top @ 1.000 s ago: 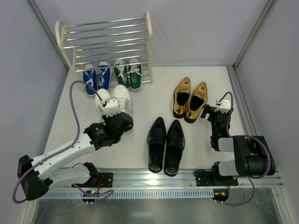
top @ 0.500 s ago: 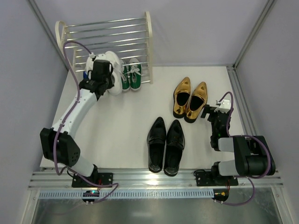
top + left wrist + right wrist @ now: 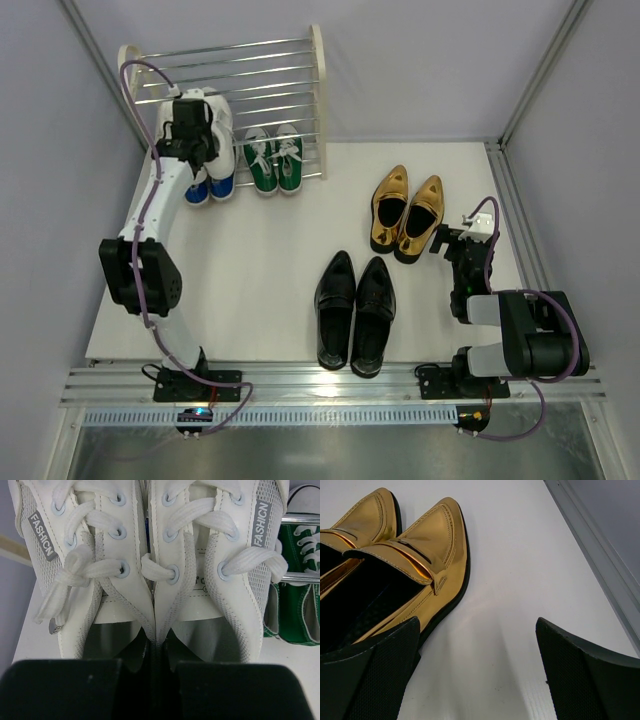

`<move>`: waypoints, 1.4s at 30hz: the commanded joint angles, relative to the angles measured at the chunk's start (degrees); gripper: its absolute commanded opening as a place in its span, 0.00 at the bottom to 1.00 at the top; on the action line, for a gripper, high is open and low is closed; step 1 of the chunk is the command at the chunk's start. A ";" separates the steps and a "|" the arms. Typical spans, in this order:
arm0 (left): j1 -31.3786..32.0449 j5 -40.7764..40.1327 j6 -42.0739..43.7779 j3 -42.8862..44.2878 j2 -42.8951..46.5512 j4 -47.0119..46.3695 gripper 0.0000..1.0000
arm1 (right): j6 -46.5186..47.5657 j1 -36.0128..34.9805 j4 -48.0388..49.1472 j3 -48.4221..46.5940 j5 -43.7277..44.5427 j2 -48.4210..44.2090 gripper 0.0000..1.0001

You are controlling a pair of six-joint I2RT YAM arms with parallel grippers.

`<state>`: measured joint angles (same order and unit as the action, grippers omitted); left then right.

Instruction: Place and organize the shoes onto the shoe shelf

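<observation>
The white tabletop (image 3: pixel 270 280) fills the overhead view between grey walls (image 3: pixel 600 150), with the cream-framed shoe shelf with chrome rods (image 3: pixel 318 70) in its far left corner. Only that view shows the glossy black pointed loafers (image 3: pixel 355 310), side by side in the middle, with bare table between them and my left arm (image 3: pixel 165 195). The shiny gold pointed shoes (image 3: pixel 407 212) lie beyond them to the right. My right wrist camera catches just their front halves. It also shows my right gripper (image 3: pixel 477 625) spread wide, one finger just beside the nearer gold shoe, with open table running to the metal rail (image 3: pixel 590 540). My left gripper (image 3: pixel 157 652) is pinched narrow on the inner collars of the white mesh sneakers (image 3: pixel 150 555), holding both over the shelf's left end. Whether their soles touch the rods I cannot tell. The green canvas sneakers (image 3: pixel 274 160) sit just to their right, toes under the lowest rod. The blue sneakers (image 3: pixel 222 184) peek out beneath my arm.
</observation>
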<state>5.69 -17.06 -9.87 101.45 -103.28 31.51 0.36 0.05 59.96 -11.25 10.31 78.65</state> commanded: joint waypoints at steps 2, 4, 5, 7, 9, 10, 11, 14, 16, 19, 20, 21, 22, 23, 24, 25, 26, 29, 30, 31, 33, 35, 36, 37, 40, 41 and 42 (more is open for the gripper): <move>-1.65 2.03 4.59 4.81 -0.95 -13.22 0.00 | 0.34 -0.05 4.37 -0.36 -0.11 -0.43 0.97; -1.91 2.56 6.00 4.81 -1.74 -14.89 0.00 | 0.34 -0.05 4.28 -0.36 -0.02 -0.52 0.97; -2.18 2.56 6.35 4.81 -2.27 -16.72 0.00 | 0.34 -0.05 4.37 -0.36 -0.11 -0.43 0.98; -2.53 2.56 6.97 5.42 -2.80 -18.32 0.00 | 0.34 -0.05 4.37 -0.36 -0.02 -0.43 0.97; -3.23 2.73 7.23 6.56 -3.94 -19.55 0.00 | 0.34 -0.05 4.37 -0.27 -0.11 -0.43 0.98; -3.41 2.65 7.84 7.26 -4.46 -19.64 0.00 | 0.34 -0.05 4.37 -0.36 -0.11 -0.43 0.97; -3.84 2.91 8.02 9.01 -5.08 -19.82 0.00 | 0.34 -0.05 4.28 -0.36 -0.11 -0.43 0.97; -4.11 3.17 9.16 11.31 -6.66 -19.99 0.00 | 0.34 -0.05 4.28 -0.27 -0.11 -0.52 0.97; -4.11 3.17 9.60 11.23 -6.93 -21.48 0.00 | 0.34 -0.05 4.37 -0.27 -0.11 -0.52 0.97; -4.11 2.03 11.53 11.31 -7.45 -23.67 0.00 | 0.34 -0.05 4.37 -0.36 -0.02 -0.43 0.97; -4.20 1.86 12.41 11.49 -7.63 -23.95 0.00 | 0.34 -0.05 4.37 -0.36 -0.02 -0.52 0.97; -4.20 1.85 12.77 12.01 -7.89 -24.12 0.01 | 0.34 -0.05 4.37 -0.36 -0.02 -0.43 0.97; -4.20 1.85 13.03 12.28 -8.42 -24.65 0.03 | 0.43 -0.05 4.37 -0.36 -0.02 -0.43 0.97; -4.20 1.94 13.21 12.46 -8.77 -24.91 0.04 | 0.34 -0.05 4.37 -0.27 -0.02 -0.43 0.97; -4.20 2.03 13.56 13.50 -9.21 -24.48 0.06 | 0.34 -0.05 4.28 -0.36 -0.02 -0.43 0.97; -4.20 2.03 13.56 13.77 -9.65 -23.95 0.14 | 0.34 -0.05 4.37 -0.36 -0.02 -0.43 0.97; -4.20 2.03 13.39 13.86 -10.00 -23.69 0.20 | 0.34 -0.05 4.37 -0.36 -0.11 -0.52 0.97; -4.20 1.68 12.42 12.64 -9.66 -23.25 0.44 | 0.34 -0.05 4.37 -0.36 -0.11 -0.52 0.97; -4.20 1.33 11.98 12.20 -9.39 -23.25 0.49 | 0.34 -0.05 4.37 -0.36 -0.11 -0.43 0.97; -4.20 1.07 11.72 10.89 -8.96 -23.16 0.50 | 0.34 -0.05 4.37 -0.27 -0.02 -0.43 0.97; -4.20 0.71 11.36 9.74 -7.29 -23.33 0.54 | 0.34 -0.05 4.37 -0.36 -0.02 -0.52 0.97; -4.20 -0.25 10.66 7.55 -5.71 -23.33 0.59 | 0.34 -0.05 4.37 -0.36 -0.11 -0.43 0.97; -4.20 -0.43 10.22 6.84 -3.96 -23.33 0.60 | 0.34 -0.05 4.37 -0.36 -0.02 -0.52 0.97; -4.11 -1.04 10.13 6.14 -3.07 -23.07 0.66 | 0.34 -0.05 4.37 -0.36 -0.02 -0.43 0.97; -3.33 -1.66 7.33 3.33 1.49 -21.84 0.72 | 0.34 -0.05 4.37 -0.36 -0.02 -0.52 0.97; -2.80 -2.01 6.01 2.01 2.99 -21.49 0.74 | 0.34 -0.05 4.28 -0.36 -0.11 -0.52 0.97; -2.10 -2.88 5.22 -0.09 4.48 -20.79 0.75 | 0.34 -0.05 4.37 -0.36 -0.11 -0.52 0.97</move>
<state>2.33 -17.43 -1.15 103.48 -106.56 12.45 0.36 0.05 59.96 -11.25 10.31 78.65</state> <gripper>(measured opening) 0.743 0.974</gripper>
